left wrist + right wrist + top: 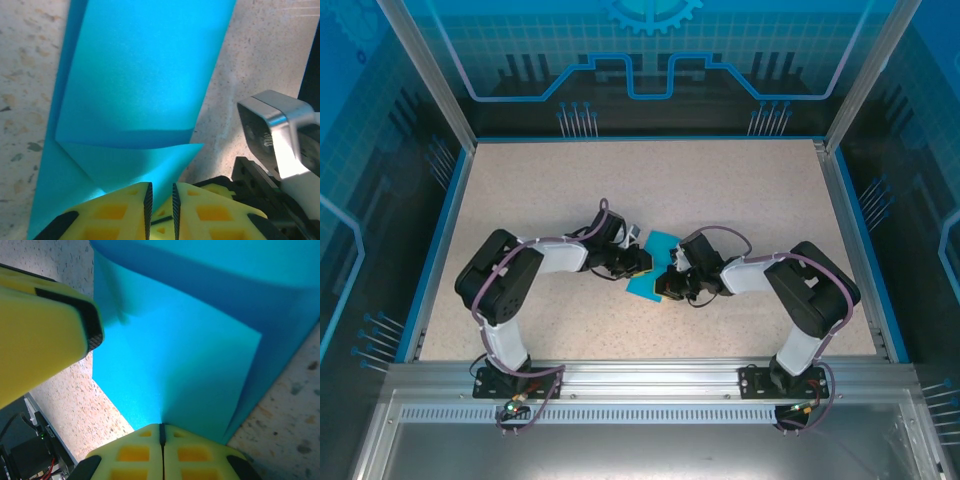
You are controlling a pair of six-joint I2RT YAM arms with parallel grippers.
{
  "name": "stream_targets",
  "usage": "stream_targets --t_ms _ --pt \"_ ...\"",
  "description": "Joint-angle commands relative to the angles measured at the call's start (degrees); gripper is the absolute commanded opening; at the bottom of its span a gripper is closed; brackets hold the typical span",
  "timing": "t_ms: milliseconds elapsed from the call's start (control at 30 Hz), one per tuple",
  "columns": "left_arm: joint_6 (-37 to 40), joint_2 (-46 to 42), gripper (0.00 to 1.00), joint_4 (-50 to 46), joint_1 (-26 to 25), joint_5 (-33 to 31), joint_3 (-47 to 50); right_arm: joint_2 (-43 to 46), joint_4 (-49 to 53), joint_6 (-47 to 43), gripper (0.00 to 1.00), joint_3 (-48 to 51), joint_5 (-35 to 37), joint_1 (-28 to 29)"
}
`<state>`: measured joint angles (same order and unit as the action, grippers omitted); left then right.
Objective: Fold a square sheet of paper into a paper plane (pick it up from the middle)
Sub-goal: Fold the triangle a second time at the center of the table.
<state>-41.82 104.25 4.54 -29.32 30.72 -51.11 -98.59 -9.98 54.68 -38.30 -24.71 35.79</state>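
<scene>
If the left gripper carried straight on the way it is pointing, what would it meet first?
The teal paper: its folded flap lies right before the fingertips of the left gripper, apparently reaching between them, though depth there is unclear.

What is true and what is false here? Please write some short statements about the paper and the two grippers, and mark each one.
1. The right gripper is shut on the paper. True.
2. The paper is flat and unfolded. False: it has folds, with one flap lying over another layer.
3. The left gripper is also at the paper. True.
4. The paper lies at the far edge of the table. False: it is near the middle.
</scene>
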Motion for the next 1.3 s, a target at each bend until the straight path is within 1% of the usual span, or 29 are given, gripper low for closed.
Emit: stream_targets --t_ms 0,167,267,400,467,567,700,1000,1133,1267 --pt "-0.44 -0.98 0.21 1.00 -1.23 2.53 1.56 -2.77 4.60 -0.04 0.06 1.04 2.82 0.07" --pt "-2.72 1.91 0.20 4.86 -2.64 3.46 2.52 -2.80 4.70 -0.19 0.06 1.05 2.82 0.07" --pt "-3.28 3.55 0.20 6.16 -2.84 2.94 3.11 -2.78 4.62 -0.25 0.05 1.20 2.84 0.00" --pt "-1.46 4.31 0.18 3.15 -2.67 -1.81 3.24 -2.55 4.94 -0.32 0.05 1.53 3.18 0.02" --pt "-0.53 4.46 0.18 1.63 -2.18 -4.17 2.87 -2.51 5.53 -0.65 0.05 1.60 3.26 0.02" --pt "-0.39 4.54 0.18 2.31 -0.76 -5.90 3.12 -2.58 5.93 -0.93 0.05 1.74 3.31 -0.03" --pt "0.02 5.08 0.18 2.91 1.25 -5.77 2.02 -2.23 5.93 -0.97 0.04 2.20 3.27 -0.08" --pt "1.94 6.08 0.18 -1.82 4.11 -6.90 -2.49 -1.50 6.37 -1.29 0.04 2.71 3.18 -0.19" --pt "1.44 6.72 0.19 -2.27 5.80 -6.34 -3.48 -1.32 6.62 -1.44 0.05 2.67 2.93 -0.25" --pt "2.24 7.00 0.19 -4.65 6.66 -6.40 -5.42 -1.10 6.69 -1.69 0.05 2.51 2.75 -0.20"
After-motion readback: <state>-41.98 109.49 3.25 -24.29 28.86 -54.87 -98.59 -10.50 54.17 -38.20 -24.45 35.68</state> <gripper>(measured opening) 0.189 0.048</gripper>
